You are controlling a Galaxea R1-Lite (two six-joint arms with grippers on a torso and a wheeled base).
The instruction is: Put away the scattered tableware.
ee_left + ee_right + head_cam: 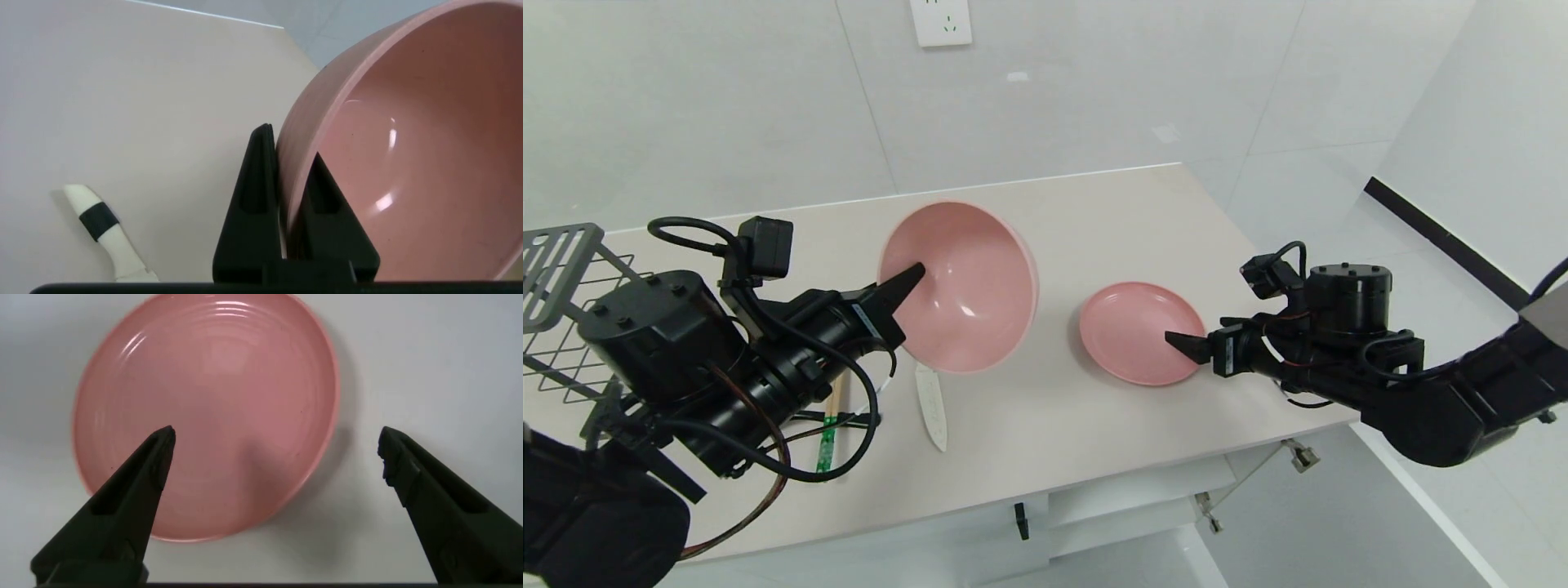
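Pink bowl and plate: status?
Left gripper shut on pink bowl rim, bowl tilted. Right gripper open, hovering at pink plate, not gripping. White utensil lying on table by bowl; nothing blocking plate.

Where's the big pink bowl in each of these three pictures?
Head view: the pink bowl is tilted mid-table, rim pinched by the left gripper.
Left wrist view: the bowl looms close, rim between the jaws.
Right wrist view: aimed at the pink plate instead.
Shared landmark: the beige table.
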